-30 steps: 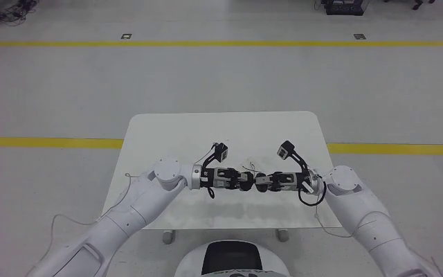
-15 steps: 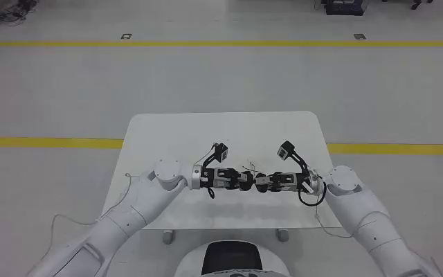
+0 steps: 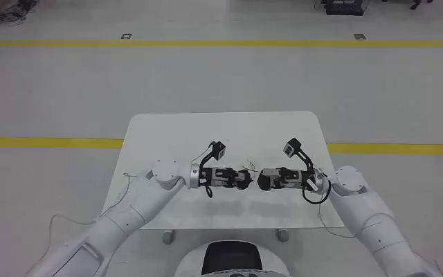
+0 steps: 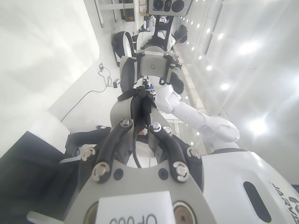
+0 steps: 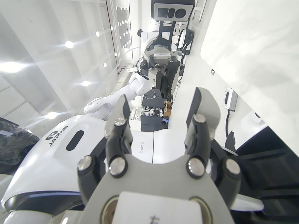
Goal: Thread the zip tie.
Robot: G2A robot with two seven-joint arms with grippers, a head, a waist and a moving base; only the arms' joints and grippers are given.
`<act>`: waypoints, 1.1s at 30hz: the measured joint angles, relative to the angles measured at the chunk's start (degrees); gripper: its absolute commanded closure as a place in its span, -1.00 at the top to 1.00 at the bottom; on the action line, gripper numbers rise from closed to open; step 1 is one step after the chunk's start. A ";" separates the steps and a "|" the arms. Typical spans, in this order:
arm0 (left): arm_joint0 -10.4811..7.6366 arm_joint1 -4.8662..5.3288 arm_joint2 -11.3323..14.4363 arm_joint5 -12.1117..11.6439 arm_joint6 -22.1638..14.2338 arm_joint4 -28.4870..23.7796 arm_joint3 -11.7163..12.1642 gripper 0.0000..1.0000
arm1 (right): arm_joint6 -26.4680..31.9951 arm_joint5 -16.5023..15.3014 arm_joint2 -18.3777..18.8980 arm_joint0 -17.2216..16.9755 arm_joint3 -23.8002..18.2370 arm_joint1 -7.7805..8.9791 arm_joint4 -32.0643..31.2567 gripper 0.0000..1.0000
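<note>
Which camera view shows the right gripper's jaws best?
The right wrist view: the right gripper is nearest there, jaws wide apart and empty. The left wrist view shows it farther off, head-on. The top view shows it small, from above.

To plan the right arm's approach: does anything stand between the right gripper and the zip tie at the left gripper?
Nothing visible does. The right gripper, fingers open, faces the left gripper across a gap above the table; the zip tie, thin and black, is held in the left gripper's fingers.

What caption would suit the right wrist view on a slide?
The open right gripper faces the left gripper, which appears shut on a thin black zip tie.
</note>
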 measured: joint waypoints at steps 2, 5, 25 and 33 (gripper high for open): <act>-0.11 0.19 -0.24 -1.48 -0.61 1.26 -0.15 -1.00 | 0.00 0.04 0.02 -0.01 -0.04 0.01 -0.02 1.00; -0.13 0.22 -0.25 -1.74 -0.69 1.65 -0.20 -1.00 | 0.01 0.03 0.00 0.00 -0.02 0.00 -0.01 1.00; 3.59 3.95 -8.90 -5.77 4.04 8.75 -1.05 -1.00 | 0.01 0.02 0.00 0.00 -0.02 0.00 -0.01 1.00; 4.31 4.44 -10.36 -5.62 4.55 7.88 -1.15 -1.00 | -0.81 2.54 1.91 2.70 -2.94 1.01 -9.86 1.00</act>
